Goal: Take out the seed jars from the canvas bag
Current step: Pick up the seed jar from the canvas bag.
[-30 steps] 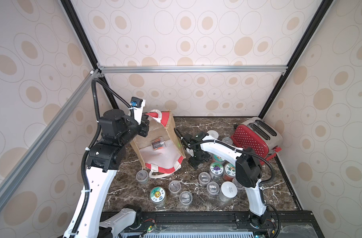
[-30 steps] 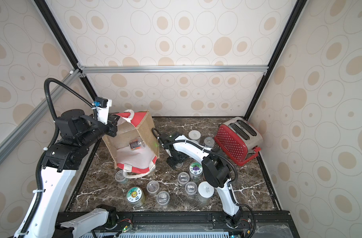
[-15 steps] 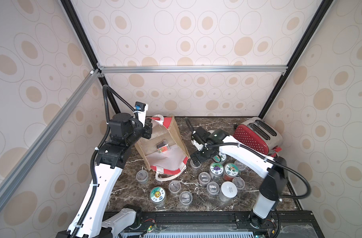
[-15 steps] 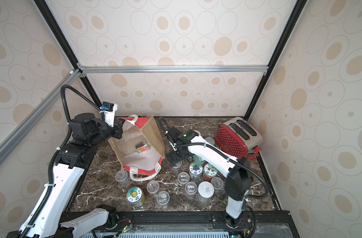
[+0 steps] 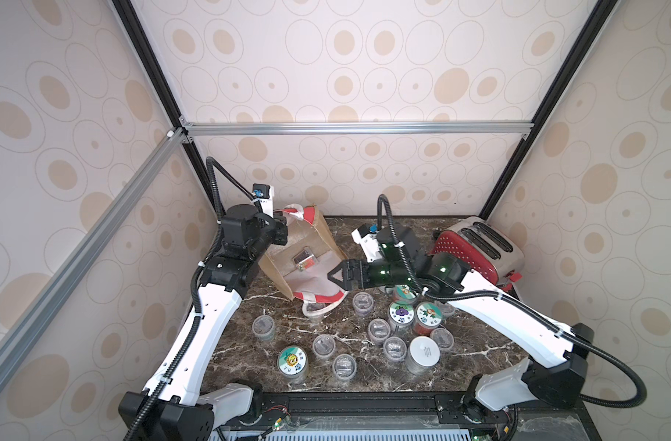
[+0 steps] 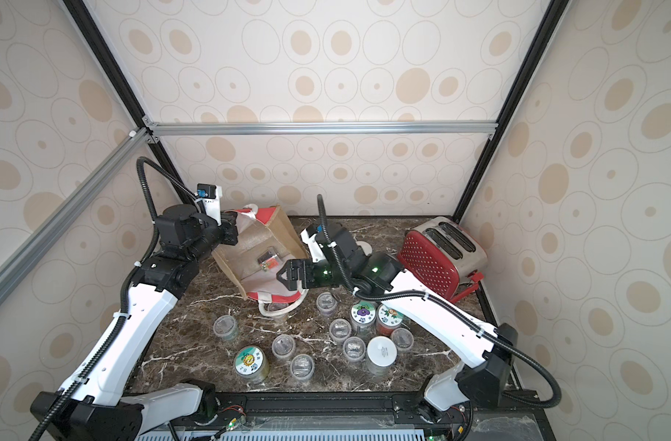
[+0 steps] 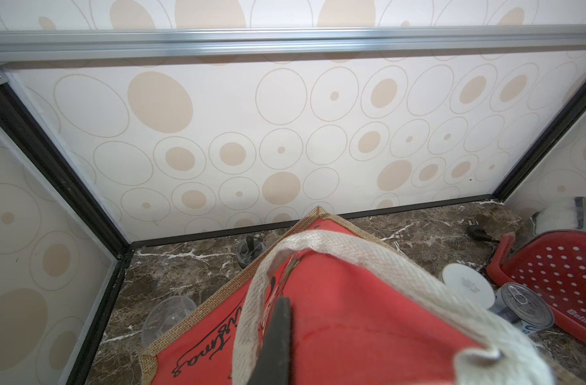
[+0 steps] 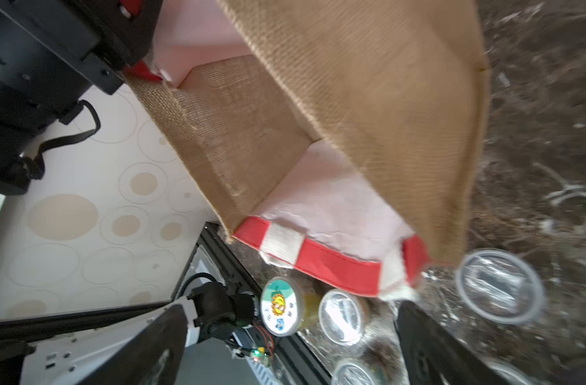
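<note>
Over a dozen round clear seed jars point(image 5: 395, 348) dot the marble table point(image 5: 246, 362); another jar point(image 5: 305, 259) lies inside the tipped, coarse burlap canvas bag point(image 5: 323, 233), pinched by the left gripper point(image 5: 283, 229). The right gripper point(image 5: 333, 275), jaws wide, has risen to its mouth.

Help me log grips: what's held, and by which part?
Left gripper holds the canvas bag by its red rim, beside a handle; right gripper is open, empty.

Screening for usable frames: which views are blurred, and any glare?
Right wrist view: motion blur smears the canvas bag and marble table. Left wrist view: the rope handle is soft, too close; the wall is sharp. In both top views: sharp, evenly lit, faint glints on seed jars.
</note>
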